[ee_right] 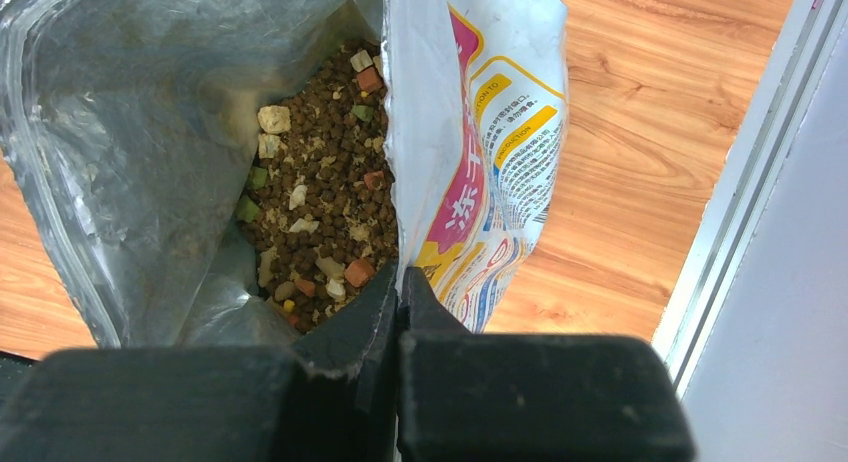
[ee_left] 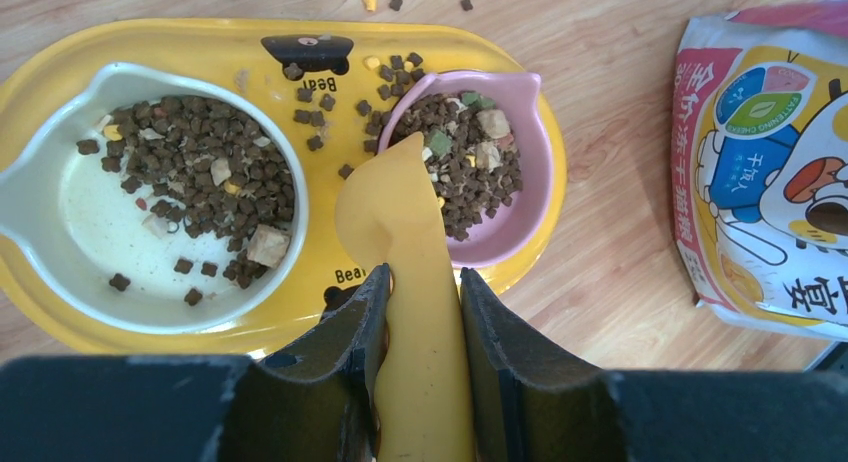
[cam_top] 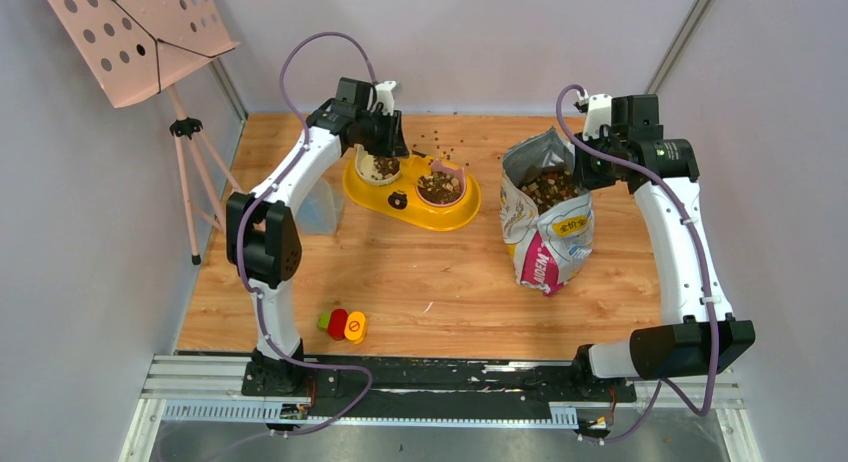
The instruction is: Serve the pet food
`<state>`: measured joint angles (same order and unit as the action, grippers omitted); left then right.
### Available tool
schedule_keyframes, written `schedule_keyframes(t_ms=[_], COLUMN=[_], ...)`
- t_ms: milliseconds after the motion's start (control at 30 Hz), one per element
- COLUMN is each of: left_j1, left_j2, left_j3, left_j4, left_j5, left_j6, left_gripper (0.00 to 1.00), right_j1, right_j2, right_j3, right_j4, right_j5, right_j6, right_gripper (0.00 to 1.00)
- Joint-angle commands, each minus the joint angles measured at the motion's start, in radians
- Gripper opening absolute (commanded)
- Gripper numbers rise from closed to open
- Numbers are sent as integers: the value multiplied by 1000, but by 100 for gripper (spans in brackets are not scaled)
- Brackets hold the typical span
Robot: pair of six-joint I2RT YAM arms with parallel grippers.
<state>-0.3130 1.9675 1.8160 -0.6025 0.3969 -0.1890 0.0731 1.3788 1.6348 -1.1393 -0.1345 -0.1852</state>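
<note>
Yellow plastic scoop [ee_left: 395, 207] clamped by left gripper [ee_left: 420, 282] over pink bowl [ee_left: 515, 232] ahead, for tipping | white foil bag [ee_right: 480, 132] pinched open by right gripper [ee_right: 400, 282].

The kibble [ee_left: 190, 162] is small, dark brown dry pellets mixed with a few larger pale, orange and green chunks. It lies in several places. In the white bowl [ee_left: 100, 232] a loose layer covers the upper and right part as the left wrist view shows it. The rest of the bottom is bare apart from a few stray pellets. The pink bowl [ee_left: 535, 132] holds a fuller heap. Single pellets are scattered on the yellow tray [ee_left: 200, 37] between the two bowls, and a few more lie on the table [ee_left: 620, 102] beyond the tray. The largest mass sits deep inside the open, upright bag [ee_right: 480, 132].
</note>
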Motion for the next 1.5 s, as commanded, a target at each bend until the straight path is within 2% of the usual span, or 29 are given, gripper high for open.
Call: schedule_keyframes(t_ms=[0,567,900,1033,1100,1167,1267,1333,1467], left_j1=[2,-4,-11,-11,-14,-17,-23,-24,-24], left_j2=[-89,-110,-151,-200,-232,-263,-297,-298,-265], left_j3=[38,34,35,12,-20,-67,-164,-206,-238], left_j4=[3,11,18,53,78,82,54,-13,-282], left_j5=[-26,-40,-2,99,188,337,462,538,568], left_j6=[63,73,56,17,7,2,0,29,267], left_gripper=[0,0,0,0,0,0,0,0,0], right_j1=[0,-5,-10,-10,-11,-13,-16,-19,-21], right_j2=[-47,-61,-63,-63,-63,-60,-55,-55,-60], right_j3=[16,9,4,2,4,11,23,26,18], right_j4=[49,49,52,52,52,54,55,55,55], right_j5=[-48,-44,-47,-50,-50,-50,-53,-54,-59], right_j6=[4,10,9,9,9,9,10,10,12], right_gripper=[0,0,0,0,0,0,0,0,0])
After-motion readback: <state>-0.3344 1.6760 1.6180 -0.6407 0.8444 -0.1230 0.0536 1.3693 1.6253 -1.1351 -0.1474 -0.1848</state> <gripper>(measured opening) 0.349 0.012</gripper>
